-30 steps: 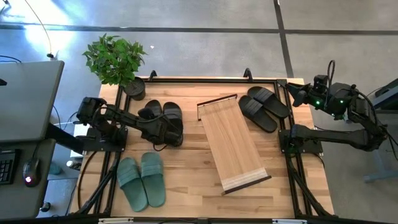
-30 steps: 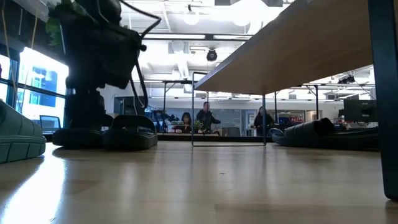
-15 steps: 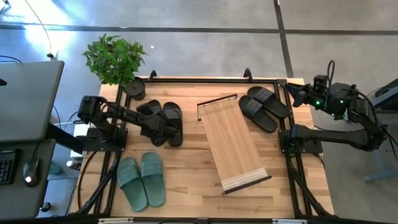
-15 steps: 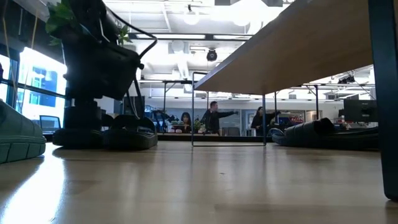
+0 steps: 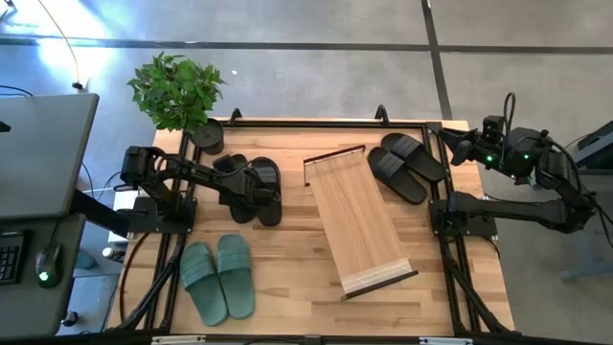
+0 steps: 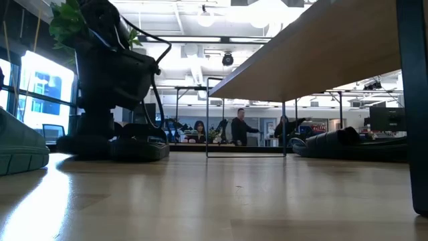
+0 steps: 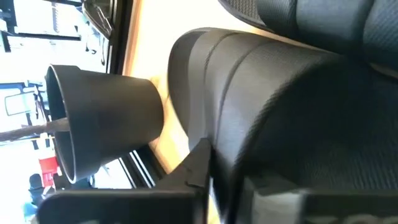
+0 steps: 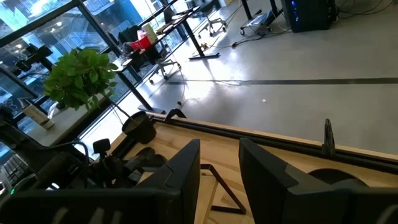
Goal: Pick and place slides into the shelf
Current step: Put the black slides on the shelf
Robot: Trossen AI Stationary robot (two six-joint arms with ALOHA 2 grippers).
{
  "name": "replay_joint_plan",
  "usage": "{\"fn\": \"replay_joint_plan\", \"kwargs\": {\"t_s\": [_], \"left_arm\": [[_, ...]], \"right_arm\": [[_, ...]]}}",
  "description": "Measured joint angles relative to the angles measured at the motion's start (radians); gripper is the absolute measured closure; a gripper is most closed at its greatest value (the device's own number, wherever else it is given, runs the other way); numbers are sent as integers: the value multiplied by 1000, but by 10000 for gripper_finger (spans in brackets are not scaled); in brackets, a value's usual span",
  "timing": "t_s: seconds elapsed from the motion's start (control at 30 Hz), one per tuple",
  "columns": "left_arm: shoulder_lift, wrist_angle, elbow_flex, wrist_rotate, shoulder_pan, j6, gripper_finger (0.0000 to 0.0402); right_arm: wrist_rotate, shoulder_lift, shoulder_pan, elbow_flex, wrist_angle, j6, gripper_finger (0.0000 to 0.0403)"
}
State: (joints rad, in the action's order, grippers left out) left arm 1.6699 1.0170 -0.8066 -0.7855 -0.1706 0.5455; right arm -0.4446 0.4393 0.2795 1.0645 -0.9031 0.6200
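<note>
Two black slides [image 5: 254,187] lie side by side at the table's far left, soles down. My left gripper [image 5: 241,199] slants down onto the left one, and its strap [image 7: 273,106] fills the left wrist view. Another black pair [image 5: 407,165] lies at the far right and a green pair [image 5: 218,276] at the near left. The shelf [image 5: 359,220], a sloping light-wood plank on a thin black frame, stands mid-table. My right gripper [image 8: 219,180] hangs open, high over the table's far right corner [image 5: 460,146], with nothing between its fingers. My left gripper is shut at the strap [image 7: 224,155] of the left black slide, coming down at a slant from the table's left side. The gripper's own body hides the place of contact, so the kind of hold cannot be told. The slide's sole [image 6: 137,150] rests on the table.
A potted plant [image 5: 177,91] in a dark pot [image 7: 99,124] stands at the far left corner, close behind the black slides. A black metal frame [image 5: 326,123] runs along the table's edges. Bare wood [image 5: 287,287] lies between the green pair and the shelf. People stand in the room beyond.
My left arm has swung a little toward the table's far edge and sunk onto the left black slide. The slides lie where they were.
</note>
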Motion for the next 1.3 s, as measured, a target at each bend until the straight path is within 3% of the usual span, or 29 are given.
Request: {"fn": "replay_joint_plan", "kwargs": {"t_s": [0.17, 0.4, 0.7, 0.93, 1.13, 1.3], "left_arm": [[0, 36, -10, 15, 3, 21, 391], [0, 218, -109, 39, 76, 116, 397], [-69, 563, -301, 66, 261, 382, 399], [-182, 552, -467, -7, 418, 424, 400], [-210, 521, -676, -184, 514, 249, 400], [-210, 236, -867, -257, 537, -202, 401]], "right_arm": [[1, 0, 0, 0, 0, -22, 299], [2, 0, 0, 0, 0, -26, 299], [4, 0, 0, 0, 0, -17, 299], [3, 0, 0, 0, 0, -25, 299], [3, 0, 0, 0, 0, -45, 299], [2, 0, 0, 0, 0, -45, 299]]}}
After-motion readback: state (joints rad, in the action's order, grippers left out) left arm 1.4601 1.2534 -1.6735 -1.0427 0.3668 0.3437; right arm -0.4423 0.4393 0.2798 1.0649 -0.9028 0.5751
